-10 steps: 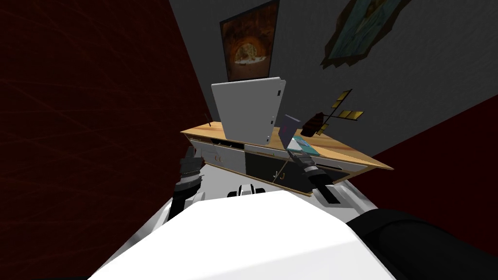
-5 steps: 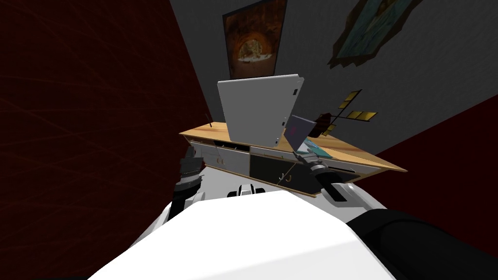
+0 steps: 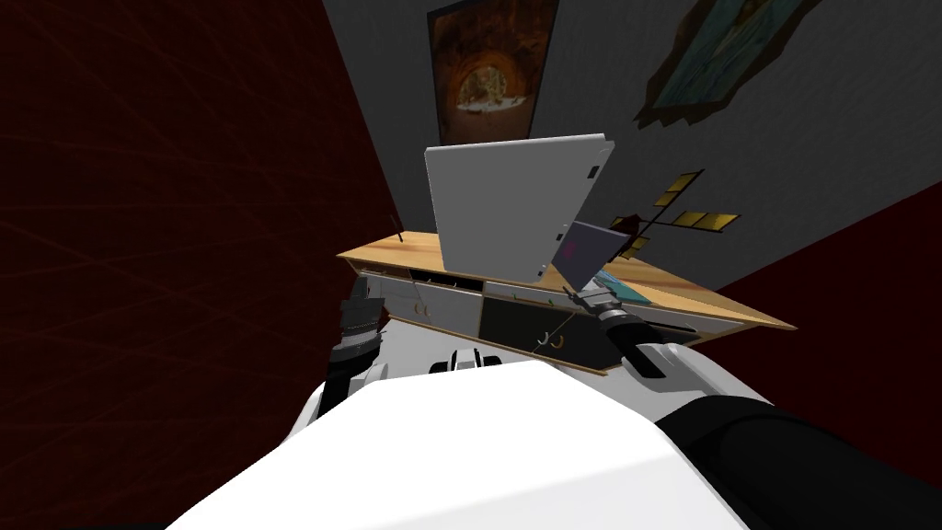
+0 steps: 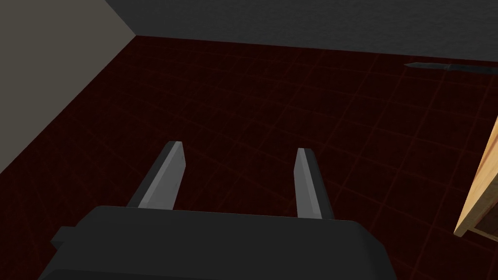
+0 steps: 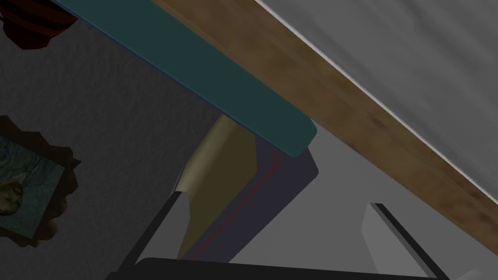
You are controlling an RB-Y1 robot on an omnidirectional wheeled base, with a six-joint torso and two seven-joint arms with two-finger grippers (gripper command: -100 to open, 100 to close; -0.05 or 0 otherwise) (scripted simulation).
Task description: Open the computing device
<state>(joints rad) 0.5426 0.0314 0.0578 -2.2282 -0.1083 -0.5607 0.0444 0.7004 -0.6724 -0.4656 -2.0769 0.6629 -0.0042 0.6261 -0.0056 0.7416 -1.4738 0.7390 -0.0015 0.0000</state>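
A small laptop stands on the wooden sideboard (image 3: 405, 247), its teal base (image 3: 618, 287) flat and its dark purple lid (image 3: 593, 248) raised at a slant. My right gripper (image 3: 580, 294) is at the lid's lower front edge. In the right wrist view the gripper (image 5: 277, 214) is open: the lid (image 5: 253, 209) lies between the fingers, against one of them, under the teal base (image 5: 219, 78). My left gripper (image 4: 238, 150) hangs open over the dark red floor, beside the sideboard's left end (image 4: 481, 194); the head view shows the left gripper (image 3: 359, 293) low at the cabinet front.
A large light grey slab (image 3: 511, 207) stands upright on the sideboard, just left of the laptop. A dark ornament with golden panels (image 3: 676, 216) sits behind it. A drawer (image 3: 442, 276) under the top is ajar. Two pictures hang on the grey wall.
The purple lid has tipped further over towards the teal base with my right gripper following it. The head camera has shifted, sliding the sideboard and pictures rightward. The left arm is unmoved.
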